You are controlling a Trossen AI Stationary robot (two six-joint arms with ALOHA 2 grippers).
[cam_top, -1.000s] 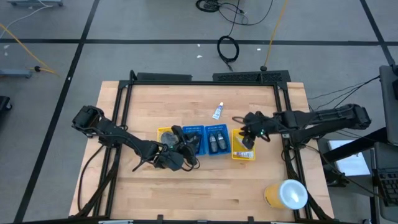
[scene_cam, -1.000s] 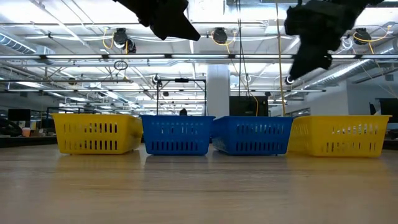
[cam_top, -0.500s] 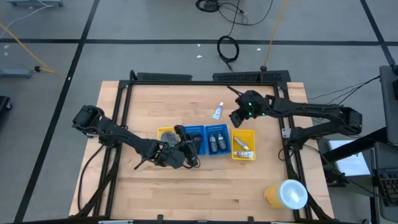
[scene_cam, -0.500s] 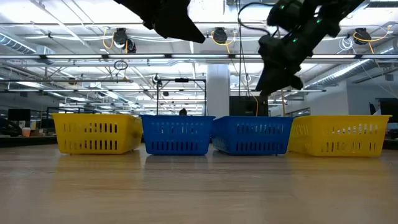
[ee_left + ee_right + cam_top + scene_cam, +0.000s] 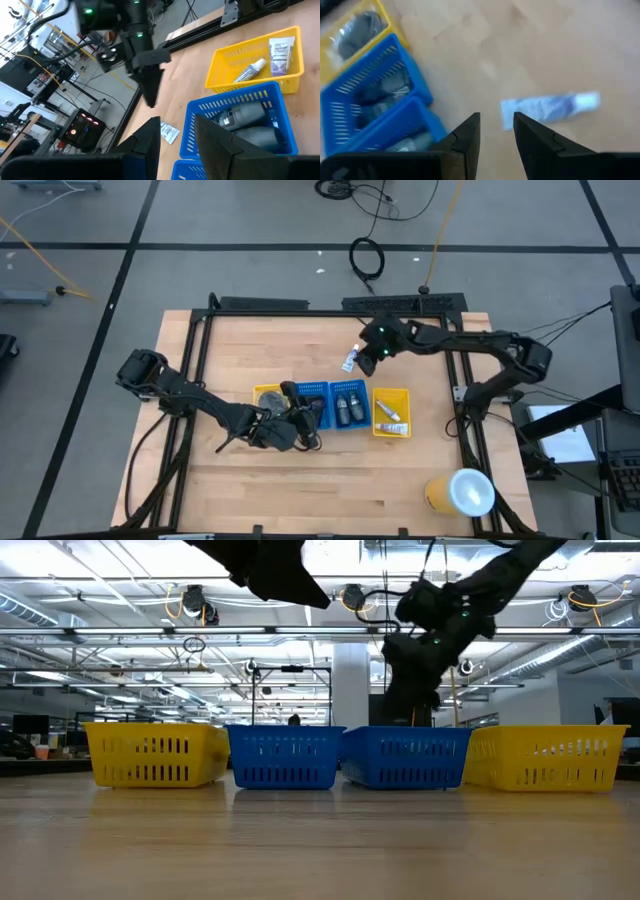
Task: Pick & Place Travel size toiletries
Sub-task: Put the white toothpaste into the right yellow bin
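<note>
One white tube with a blue end [image 5: 550, 106] lies flat on the bare wood [image 5: 349, 362], beyond the row of trays. My right gripper [image 5: 496, 131] hovers open just above and beside it [image 5: 364, 364], touching nothing. Thumb-sized dark bottles [image 5: 245, 122] lie in the right blue tray [image 5: 348, 404]. Small white tubes [image 5: 272, 52] lie in the right yellow tray [image 5: 390, 412]. A grey mesh pad [image 5: 355, 24] lies in the left yellow tray [image 5: 264, 393]. My left gripper [image 5: 176, 131] waits open above the left blue tray [image 5: 306, 416].
The trays stand side by side in a row across the table's middle [image 5: 285, 755]. A large yellow-and-white cylinder [image 5: 460, 492] lies near the near right corner. Bare wood lies along the near edge [image 5: 300, 490] and the far edge [image 5: 280, 340].
My right gripper has swung from above the right yellow tray toward the far edge and the left, and has come down over the white tube on the wood. The left arm has kept still.
</note>
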